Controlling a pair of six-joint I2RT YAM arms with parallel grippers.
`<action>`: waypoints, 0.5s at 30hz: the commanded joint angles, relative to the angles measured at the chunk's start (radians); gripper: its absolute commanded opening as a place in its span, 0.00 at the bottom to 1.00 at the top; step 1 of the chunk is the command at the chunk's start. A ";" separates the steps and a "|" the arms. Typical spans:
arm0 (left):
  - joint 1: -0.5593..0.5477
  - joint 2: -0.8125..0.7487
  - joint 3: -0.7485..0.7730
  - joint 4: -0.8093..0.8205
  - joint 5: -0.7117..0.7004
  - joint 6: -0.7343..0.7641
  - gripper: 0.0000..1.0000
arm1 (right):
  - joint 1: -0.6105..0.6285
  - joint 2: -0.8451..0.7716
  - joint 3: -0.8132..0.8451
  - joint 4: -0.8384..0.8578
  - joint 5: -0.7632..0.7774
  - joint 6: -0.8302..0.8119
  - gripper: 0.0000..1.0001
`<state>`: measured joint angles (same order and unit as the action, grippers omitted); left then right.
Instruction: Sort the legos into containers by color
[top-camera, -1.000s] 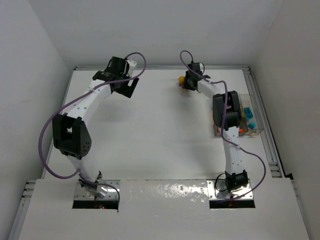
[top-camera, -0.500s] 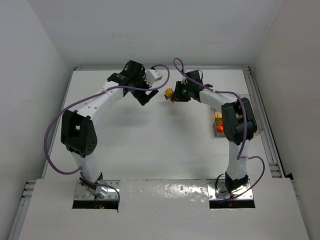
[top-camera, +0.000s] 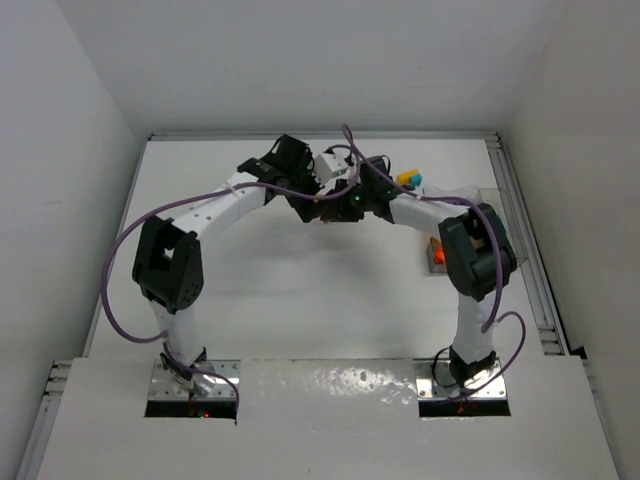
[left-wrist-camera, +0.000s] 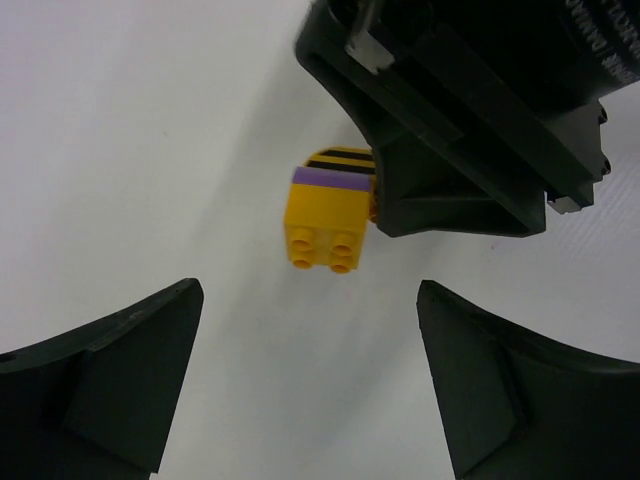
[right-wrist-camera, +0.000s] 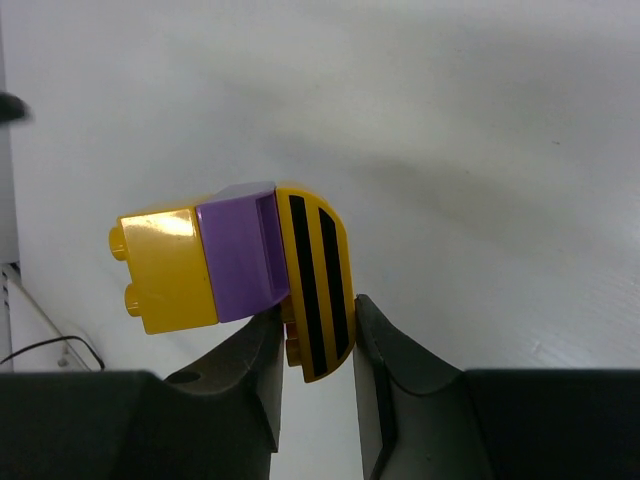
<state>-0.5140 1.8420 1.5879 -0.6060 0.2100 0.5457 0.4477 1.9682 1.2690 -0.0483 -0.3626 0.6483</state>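
**Two arms met over a joined clump.** The right gripper (right-wrist-camera: 316, 322) was closed narrowly on a clump of legos (right-wrist-camera: 235, 270), pinching only the curved yellow piece with black stripes. The purple piece and the studded yellow brick stuck out sideways past its fingertips, clear of the table.

The left gripper (left-wrist-camera: 310, 300) hung facing it with its jaws spread wide and nothing between them. The clump lay just ahead of the left fingertips and roughly centred on the gap, not touching either finger.

Two loose legos (top-camera: 408, 180), yellow and teal, sat on the table (top-camera: 300, 290) just behind the right gripper, beside its forearm. The containers (top-camera: 476, 194) stood further back along that arm, largely hidden by it, so what the compartments held could not be read.

The step in hand appeared to be pulling the clump apart so each colour could go to its own compartment. To do it well, the left gripper would need to come forward until its pads flanked the free yellow brick's flat sides. It should clear the right gripper's fingers and close squarely rather than on the studs. A straight pull along the stud line, with the right grip firm, looked safest. A twist risked flicking the small purple piece away across the table.
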 joint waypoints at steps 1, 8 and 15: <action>-0.014 -0.030 -0.043 0.049 0.023 -0.015 0.83 | 0.014 -0.077 0.004 0.082 -0.024 0.020 0.00; -0.015 -0.021 -0.066 0.140 -0.003 -0.093 0.72 | 0.020 -0.091 0.013 0.074 -0.025 0.017 0.00; -0.014 -0.015 -0.069 0.149 -0.005 -0.109 0.42 | 0.025 -0.109 -0.003 0.088 -0.027 0.022 0.00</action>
<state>-0.5205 1.8420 1.5112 -0.5022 0.1982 0.4541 0.4664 1.9198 1.2675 -0.0170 -0.3737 0.6601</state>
